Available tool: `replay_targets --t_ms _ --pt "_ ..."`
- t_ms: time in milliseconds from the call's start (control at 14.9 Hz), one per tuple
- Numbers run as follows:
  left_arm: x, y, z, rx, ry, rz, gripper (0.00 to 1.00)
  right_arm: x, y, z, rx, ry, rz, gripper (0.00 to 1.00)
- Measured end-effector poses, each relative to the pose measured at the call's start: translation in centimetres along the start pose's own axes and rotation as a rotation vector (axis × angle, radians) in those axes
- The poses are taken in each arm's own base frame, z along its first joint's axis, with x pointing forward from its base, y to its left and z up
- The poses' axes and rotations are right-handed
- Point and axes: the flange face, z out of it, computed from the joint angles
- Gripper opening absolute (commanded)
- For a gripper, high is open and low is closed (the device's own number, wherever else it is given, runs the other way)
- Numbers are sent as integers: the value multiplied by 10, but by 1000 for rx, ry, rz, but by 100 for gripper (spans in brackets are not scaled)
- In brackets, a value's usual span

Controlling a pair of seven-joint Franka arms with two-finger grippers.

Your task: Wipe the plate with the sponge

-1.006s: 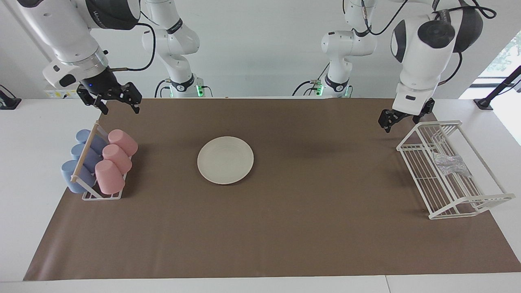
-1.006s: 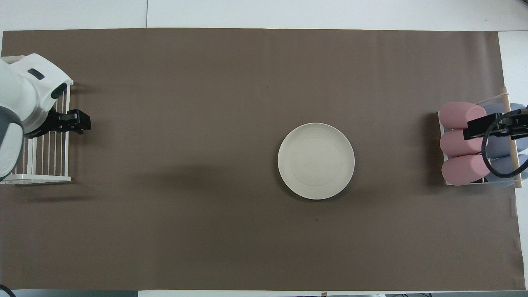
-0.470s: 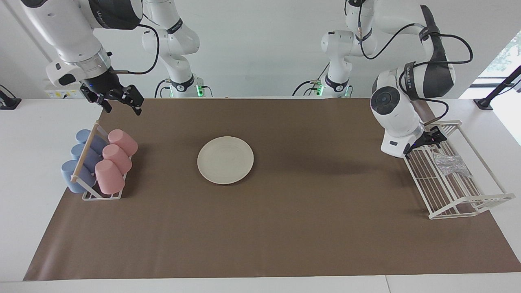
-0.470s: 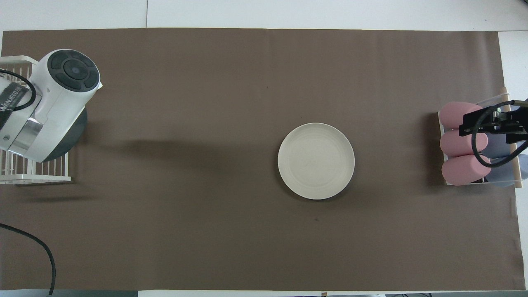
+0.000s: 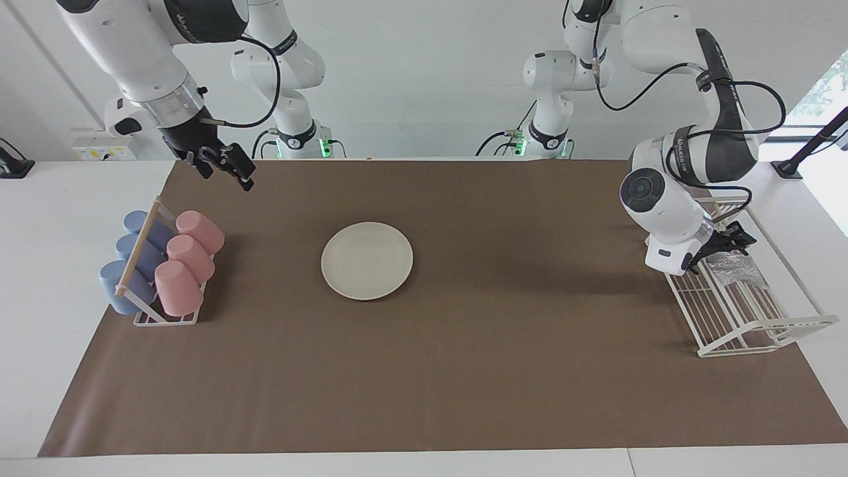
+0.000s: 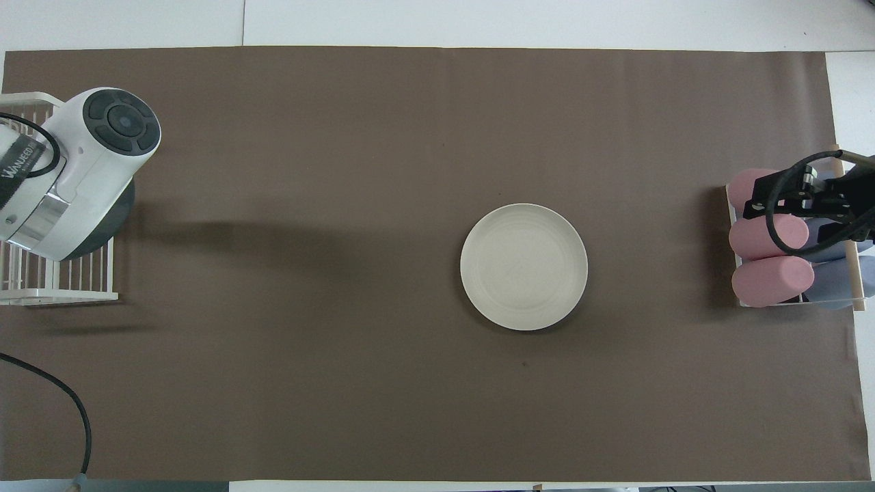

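The cream-white plate (image 5: 367,260) (image 6: 523,266) lies flat and bare on the brown mat near the table's middle. The silvery-grey sponge (image 5: 737,269) rests on the white wire rack (image 5: 762,334) at the left arm's end. My left gripper (image 5: 731,240) is down in that rack with its fingers open, right beside the sponge on the side nearer the robots; I cannot tell whether it touches it. In the overhead view the left wrist (image 6: 89,171) hides both gripper and sponge. My right gripper (image 5: 228,173) (image 6: 755,201) hangs open and empty in the air beside the cup rack.
A small rack (image 5: 142,318) with three pink cups (image 5: 189,262) and three blue cups (image 5: 132,262) lying on their sides stands at the right arm's end. The brown mat (image 5: 464,371) covers most of the table. A black cable (image 6: 61,396) trails near the left arm.
The left arm has folded down and brought its gripper from above the mat into the wire rack next to the sponge. The right gripper has drifted toward the table's middle, still raised.
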Motion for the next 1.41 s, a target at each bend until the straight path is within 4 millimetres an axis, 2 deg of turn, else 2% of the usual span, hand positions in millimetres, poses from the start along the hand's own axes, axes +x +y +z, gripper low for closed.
replay_targets --t_ms 134,201,335,470,872,1140,1274,1409 --pt "0 0 0 -1 3 -2 71 -12 -21 2 -4 -2 50 100" --pt "0 1 -1 -2 4 -2 56 -18 -31 3 -5 -4 72 100" --pt "1 1 -2 -3 7 -12 26 -25 -41 4 7 -14 110 100" --pt "1 2 -2 -6 12 -38 0 -27 -44 4 28 -29 130 100" --pt "2 5 1 -23 33 -101 0 -43 -71 1 51 -16 225 100" --pt "4 4 -3 -34 36 -125 0 -48 -78 2 71 -39 281 100" --pt "9 -7 -15 -83 17 -180 0 -49 -79 2 81 -51 315 100" --pt "13 -26 -43 -152 -30 -254 0 -49 -80 2 84 -55 325 100"
